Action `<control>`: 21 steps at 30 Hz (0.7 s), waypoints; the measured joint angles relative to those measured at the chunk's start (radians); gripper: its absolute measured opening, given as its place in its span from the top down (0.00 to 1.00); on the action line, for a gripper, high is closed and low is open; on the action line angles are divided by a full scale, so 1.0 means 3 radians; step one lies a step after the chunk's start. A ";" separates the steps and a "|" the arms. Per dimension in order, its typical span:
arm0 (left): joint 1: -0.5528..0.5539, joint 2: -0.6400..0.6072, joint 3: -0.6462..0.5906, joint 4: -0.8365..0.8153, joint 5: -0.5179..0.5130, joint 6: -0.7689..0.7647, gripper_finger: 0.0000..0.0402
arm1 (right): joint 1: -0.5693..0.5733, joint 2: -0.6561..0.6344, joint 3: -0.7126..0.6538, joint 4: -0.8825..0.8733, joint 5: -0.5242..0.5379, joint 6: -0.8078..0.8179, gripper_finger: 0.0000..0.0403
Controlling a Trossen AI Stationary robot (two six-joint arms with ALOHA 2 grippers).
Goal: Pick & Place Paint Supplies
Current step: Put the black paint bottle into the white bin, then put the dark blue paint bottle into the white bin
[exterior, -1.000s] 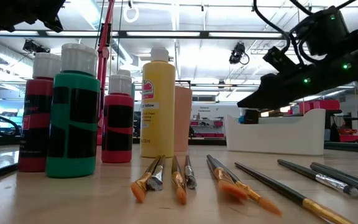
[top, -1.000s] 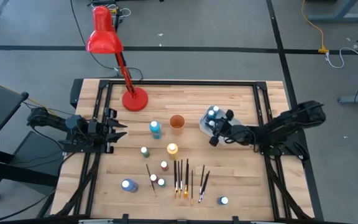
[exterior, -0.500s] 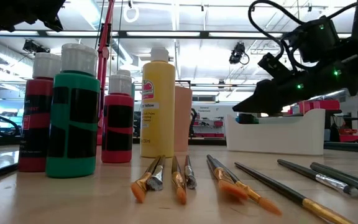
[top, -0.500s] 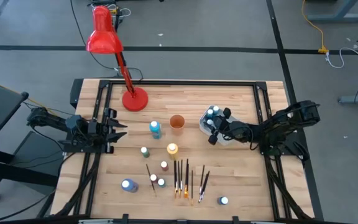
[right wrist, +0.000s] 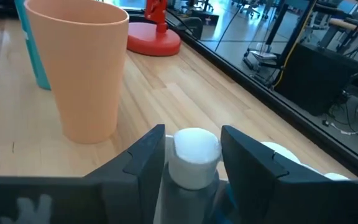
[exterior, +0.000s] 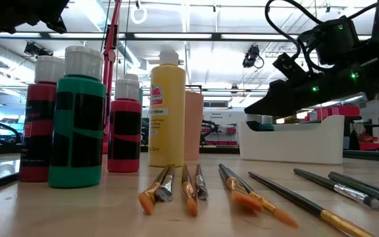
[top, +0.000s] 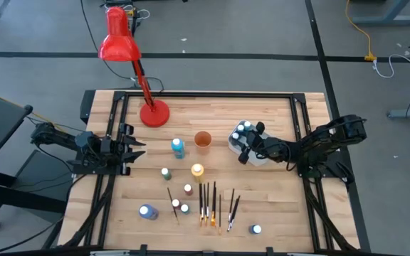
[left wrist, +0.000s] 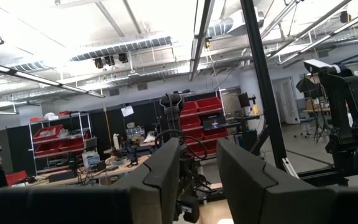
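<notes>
- Wood is what the desk (top: 276,206) is made of, and the paint things are spread over the middle of it.
- The right hand (top: 245,147) is over the white tub (top: 235,134), on the right side of the desk.
- Its two fingers (right wrist: 143,163) sit on both sides of a white-capped bottle (right wrist: 194,155).
- More small bottles (top: 242,129) stand in the tub, just beside that hand.
- The orange cup (top: 203,140) stands near the tub, and it looks big and close in the right wrist view.
- A blue bottle (top: 178,147) stands just beside the cup, and a yellow bottle (top: 197,171) is a bit nearer the front.
- A row of brushes (top: 209,203) lies flat near the front of the desk, with their orange ends pointing to the front edge.
- Little bottles stand to the left of the brushes, and one more bottle (top: 256,230) stands alone near the front right.
- The left hand (top: 135,149) waits at the left edge of the desk, well apart from the paints, with its fingers a little way apart and nothing in them.
- A red lamp (top: 125,53) stands at the back of the desk.
</notes>
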 joint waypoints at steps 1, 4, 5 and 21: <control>0.0000 0.0000 0.0000 0.0000 0.0000 -0.0001 0.71 | 0.0000 0.0000 -0.0001 0.0023 0.0000 -0.0012 0.60; 0.0000 0.0000 -0.0001 0.0000 0.0000 -0.0001 0.71 | 0.0005 0.0000 -0.0001 0.0157 -0.0028 -0.0148 0.60; 0.0000 0.0000 0.0000 0.0000 0.0000 -0.0001 0.71 | 0.0005 0.0000 -0.0001 0.0230 -0.0055 -0.0195 0.60; 0.0000 0.0000 -0.0001 0.0000 0.0000 -0.0003 0.71 | 0.0049 -0.0001 -0.0001 0.1255 -0.1100 -0.0319 0.49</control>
